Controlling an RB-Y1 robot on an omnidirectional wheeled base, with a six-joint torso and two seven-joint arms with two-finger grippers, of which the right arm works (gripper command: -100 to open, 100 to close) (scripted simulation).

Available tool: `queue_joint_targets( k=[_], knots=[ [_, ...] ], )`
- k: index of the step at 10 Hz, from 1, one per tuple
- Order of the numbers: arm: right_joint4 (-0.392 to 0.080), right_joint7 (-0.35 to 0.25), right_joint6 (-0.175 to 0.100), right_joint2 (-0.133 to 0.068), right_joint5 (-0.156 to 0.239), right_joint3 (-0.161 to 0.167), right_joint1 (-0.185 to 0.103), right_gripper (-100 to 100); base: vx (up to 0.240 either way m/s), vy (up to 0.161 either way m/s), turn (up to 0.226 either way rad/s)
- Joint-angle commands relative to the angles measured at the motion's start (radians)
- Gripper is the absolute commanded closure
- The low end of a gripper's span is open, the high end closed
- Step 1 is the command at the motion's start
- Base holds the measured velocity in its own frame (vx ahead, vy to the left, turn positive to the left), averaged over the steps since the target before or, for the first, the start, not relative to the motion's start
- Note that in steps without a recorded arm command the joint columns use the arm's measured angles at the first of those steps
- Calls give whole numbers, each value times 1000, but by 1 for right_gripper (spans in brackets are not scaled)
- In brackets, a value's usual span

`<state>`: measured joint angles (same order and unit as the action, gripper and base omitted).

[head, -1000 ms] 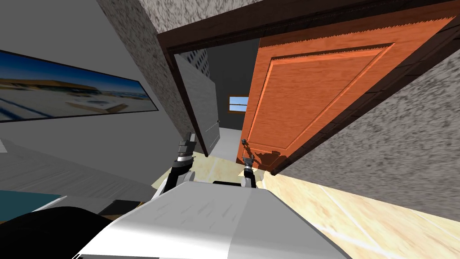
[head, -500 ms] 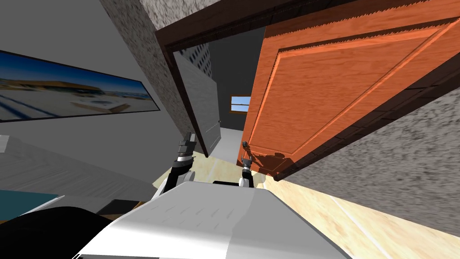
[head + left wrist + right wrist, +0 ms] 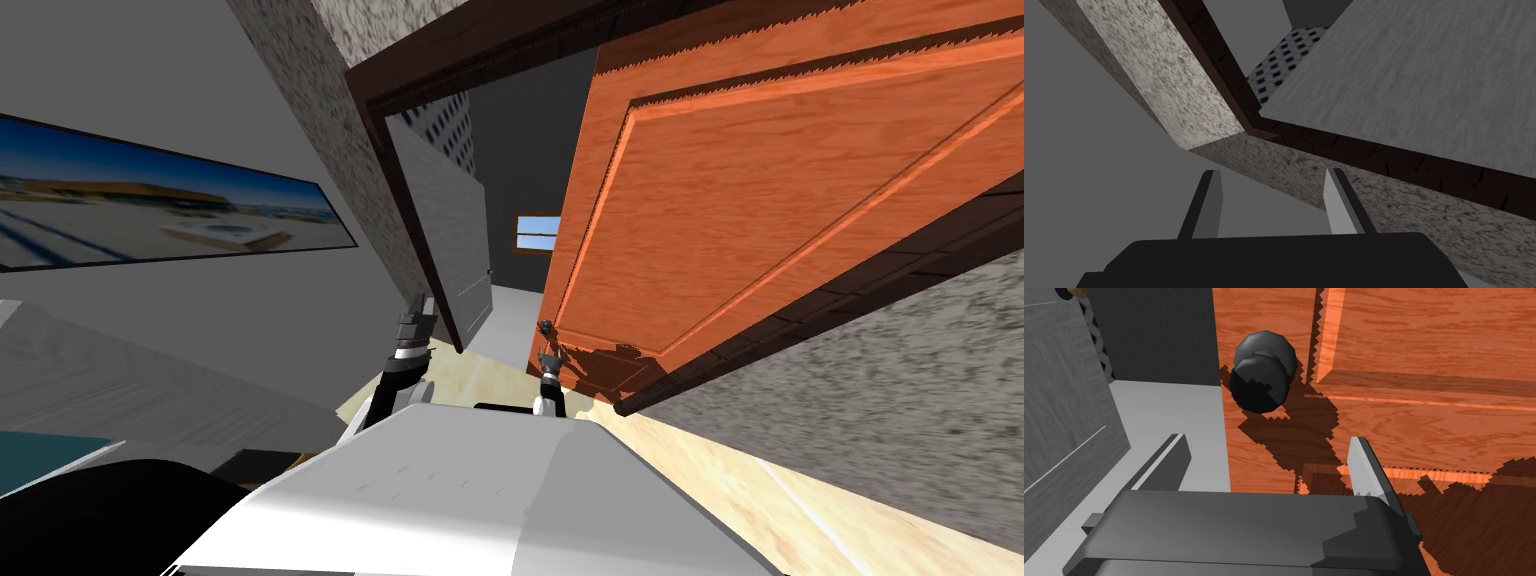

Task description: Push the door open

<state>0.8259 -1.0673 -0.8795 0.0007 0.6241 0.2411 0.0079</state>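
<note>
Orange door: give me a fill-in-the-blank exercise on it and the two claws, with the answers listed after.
1. The right claw, pointing at the orange door, has its jaws ____.
2. The black round knob lies just ahead of the ____ claw.
3. The left claw, open too, faces the door frame, which is dark ____.
Missing words: open; right; brown.

The door (image 3: pixel 760 200) is brightly lit; jagged-edged shadows are cast between its knob (image 3: pixel 1261 370) and the fingers (image 3: pixel 1364 463) of the right gripper (image 3: pixel 1265 438).
</note>
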Motion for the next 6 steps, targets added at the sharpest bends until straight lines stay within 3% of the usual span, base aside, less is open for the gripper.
queue_joint_targets(
  k=[1, 4, 6],
  knots=[
    [6, -1, 2, -20, 2, -3, 3, -100, 198, -42, 30],
    [-1, -10, -3, -27, 6, -7, 2, -100, 202, -24, 26],
    [-6, -15, -7, -10, 8, -10, 2, -100, 207, -15, 29]
  ],
)
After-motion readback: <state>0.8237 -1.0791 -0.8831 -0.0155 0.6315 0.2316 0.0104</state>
